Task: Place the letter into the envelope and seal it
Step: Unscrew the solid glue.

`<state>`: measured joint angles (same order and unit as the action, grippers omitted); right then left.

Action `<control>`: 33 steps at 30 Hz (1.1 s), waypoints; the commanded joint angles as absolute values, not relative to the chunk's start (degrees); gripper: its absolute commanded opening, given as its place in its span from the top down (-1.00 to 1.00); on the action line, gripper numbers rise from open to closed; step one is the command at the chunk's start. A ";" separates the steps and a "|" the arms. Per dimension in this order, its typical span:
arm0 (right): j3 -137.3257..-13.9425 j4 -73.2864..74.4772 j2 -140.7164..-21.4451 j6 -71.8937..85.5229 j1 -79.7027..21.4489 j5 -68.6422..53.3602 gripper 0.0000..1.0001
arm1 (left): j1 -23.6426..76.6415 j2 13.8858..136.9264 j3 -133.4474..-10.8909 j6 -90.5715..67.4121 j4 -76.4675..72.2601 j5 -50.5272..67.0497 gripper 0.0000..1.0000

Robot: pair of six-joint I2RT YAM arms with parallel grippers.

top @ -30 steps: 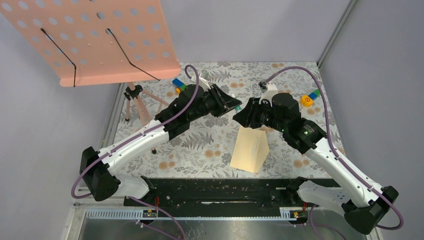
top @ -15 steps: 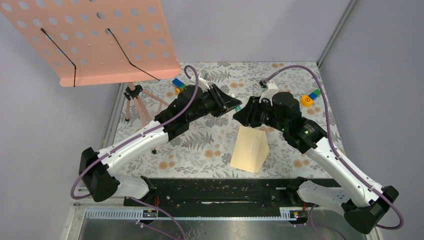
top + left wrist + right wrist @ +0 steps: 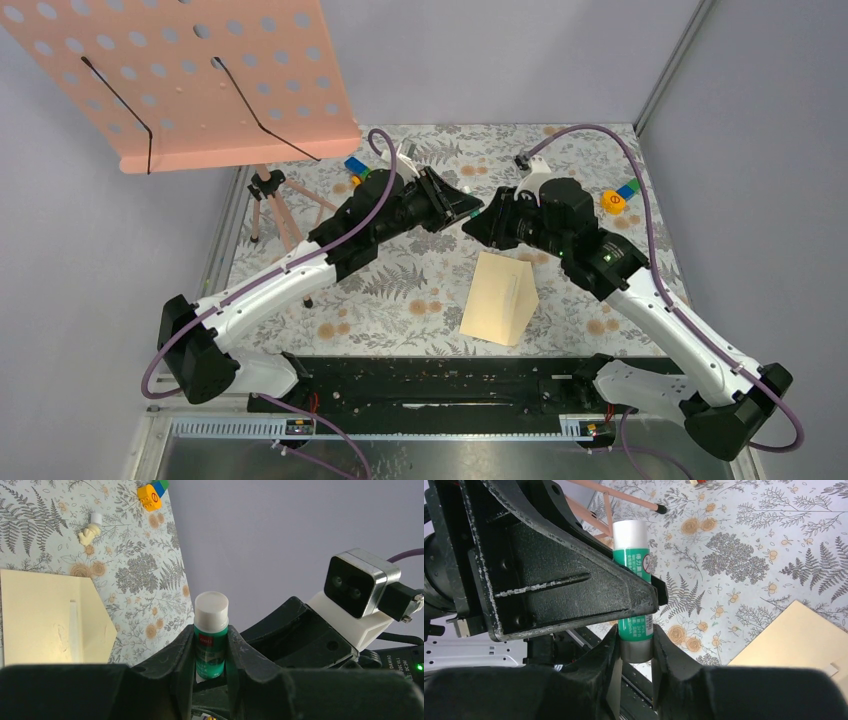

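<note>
Left wrist view shows the left gripper (image 3: 210,635) clenched around the green body of a glue stick (image 3: 211,607), white cap on; the right gripper (image 3: 635,642), nose to nose with it, has its fingers pressed on the end opposite the cap. The envelope (image 3: 500,300) lies flat below both grippers, toward the arm bases, flap open; no separate letter shows, so it is probably inside. Sealing seems in hand; next the cap must come off, then glue must reach the flap. Beneath the grippers lies a fern-printed tablecloth (image 3: 400,290); grey walls stand around; a pink perforated board (image 3: 200,80) stands beyond the left gripper.
</note>
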<state>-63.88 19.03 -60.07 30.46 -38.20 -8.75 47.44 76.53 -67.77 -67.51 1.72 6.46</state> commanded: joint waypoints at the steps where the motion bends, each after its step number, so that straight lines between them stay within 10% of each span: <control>1: -67.52 19.45 -60.83 30.11 -38.45 -7.81 0.66 | 47.25 74.35 -68.10 -66.16 -0.82 7.38 1.00; 4: -68.94 22.15 -61.11 28.93 -38.51 -6.02 0.67 | 47.24 74.44 -68.43 -65.72 -0.18 7.08 1.00; 8: -74.11 30.03 -63.14 25.43 -39.40 -1.93 -0.06 | 47.27 75.07 -69.81 -65.19 4.02 5.79 1.00; 14: -82.98 42.15 -67.02 20.08 -41.68 5.07 -0.28 | 47.01 76.75 -75.16 -64.75 15.97 1.25 1.00; 33: -88.61 45.23 -75.26 17.48 -49.83 10.74 -0.02 | 46.05 77.35 -75.41 -66.22 16.74 3.43 1.00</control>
